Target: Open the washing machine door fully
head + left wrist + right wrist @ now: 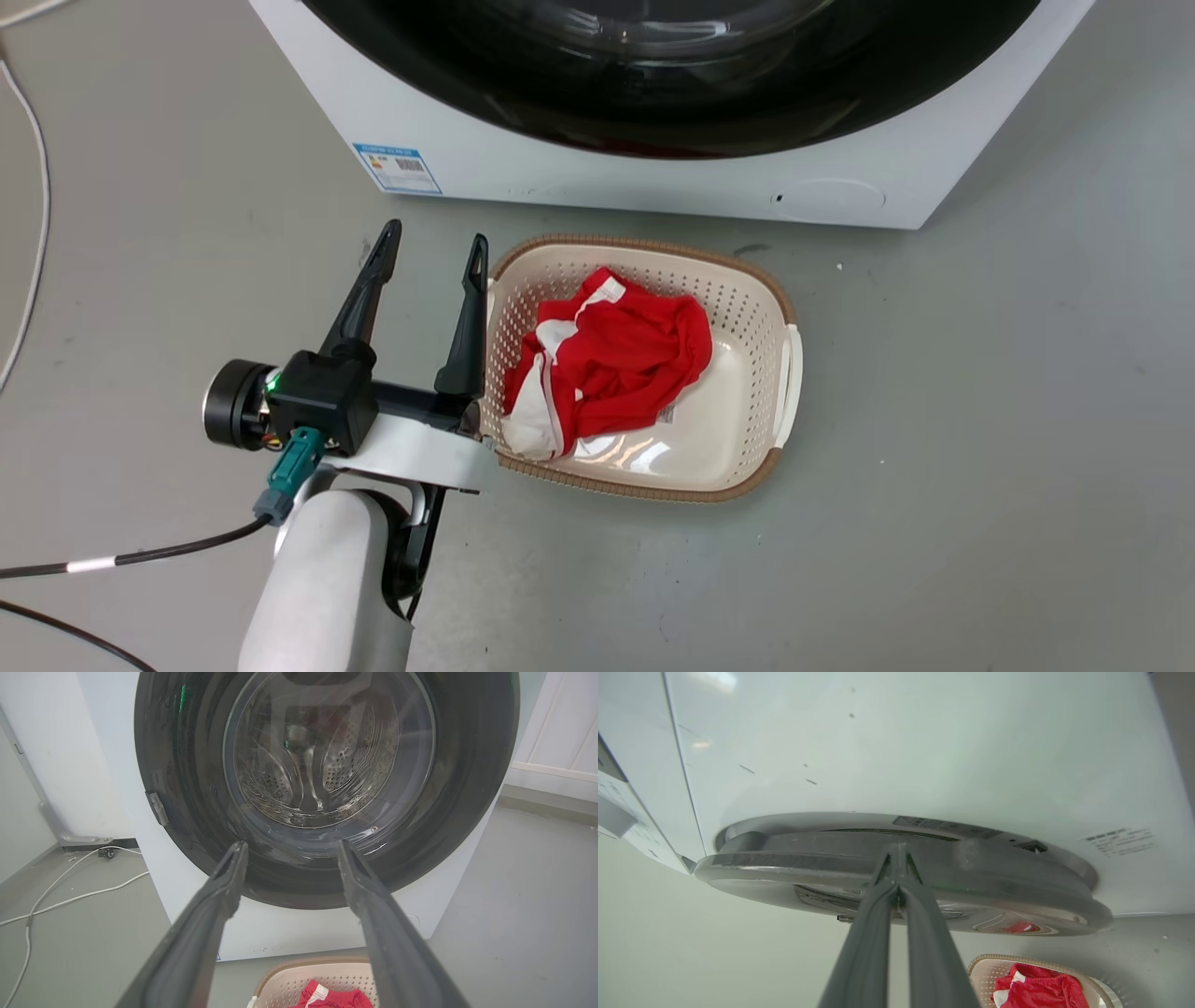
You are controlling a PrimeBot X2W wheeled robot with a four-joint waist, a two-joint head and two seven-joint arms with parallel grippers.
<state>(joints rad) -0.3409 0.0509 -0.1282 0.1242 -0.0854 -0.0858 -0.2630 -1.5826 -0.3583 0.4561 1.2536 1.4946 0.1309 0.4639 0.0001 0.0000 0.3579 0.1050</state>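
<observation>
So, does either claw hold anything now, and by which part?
Nothing is clamped. The left claw is open and empty. The right claw is shut, its tips against the edge of the washing machine door, not pinching it.

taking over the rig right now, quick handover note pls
Left tool: open, holding nothing, low beside the basket, pointing at the door.
Right tool: shut, tips at the door's edge; can't tell if it hooks anything.
Door: flat to the machine or barely ajar.
Basket with red cloth sits on the floor below the door.
Done: right tool at the rim. Left: swing the door fully open.
</observation>
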